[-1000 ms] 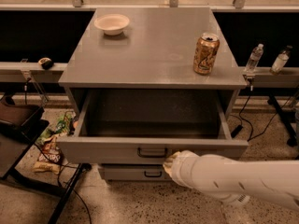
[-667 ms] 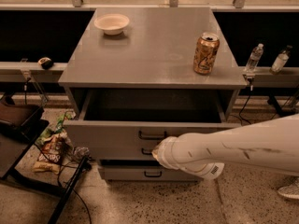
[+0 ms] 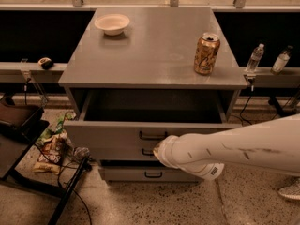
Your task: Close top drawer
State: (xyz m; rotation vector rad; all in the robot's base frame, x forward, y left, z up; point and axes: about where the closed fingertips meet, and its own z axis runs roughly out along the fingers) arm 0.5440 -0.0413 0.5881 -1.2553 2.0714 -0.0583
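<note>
The top drawer of the grey cabinet stands partly open, and a strip of its dark interior shows under the cabinet top. Its black bar handle sits at the centre of the front panel. My white arm reaches in from the right. My gripper is at the drawer front, just below and right of the handle, and is mostly hidden behind the wrist.
On the cabinet top stand a white bowl at the back left and a gold can at the right. Two lower drawers sit beneath. Snack bags and cables lie on the floor at the left, and bottles stand at the right.
The arm has swung left and forward against the drawer front. The top drawer has slid inward and shows less of its interior than before.
</note>
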